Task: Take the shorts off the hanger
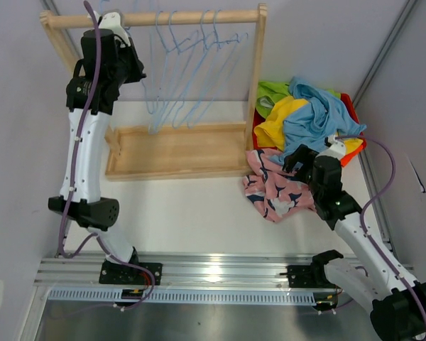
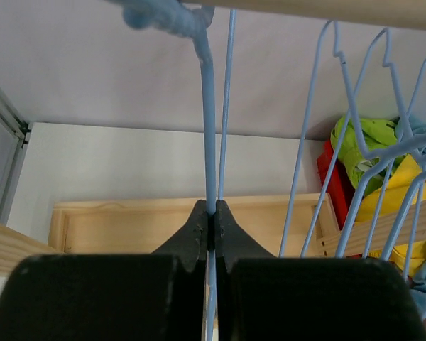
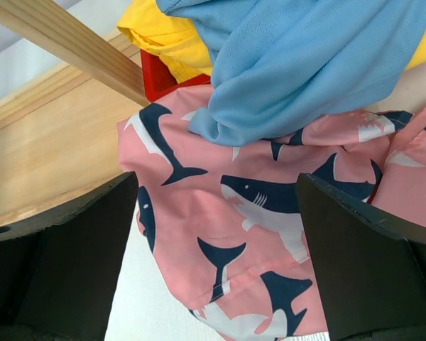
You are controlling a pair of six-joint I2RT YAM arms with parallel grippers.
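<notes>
The shorts lie in a pile at the right: lime green (image 1: 272,91), yellow (image 1: 278,122), light blue (image 1: 318,117), and pink with a navy shark print (image 1: 273,190) spilling onto the table. An orange bit (image 1: 353,150) shows at the pile's right edge. Several bare light-blue hangers (image 1: 188,71) hang on the wooden rail (image 1: 192,17). My left gripper (image 1: 136,69) is shut on one hanger's wire (image 2: 209,128), with its jaws (image 2: 211,213) closed. My right gripper (image 1: 297,159) is open just above the pink shorts (image 3: 220,213), holding nothing.
The rack's wooden base tray (image 1: 174,150) sits under the hangers, and its right post (image 1: 256,78) stands beside the pile. A red container (image 1: 258,121) lies under the shorts. Grey walls close in at the back and both sides.
</notes>
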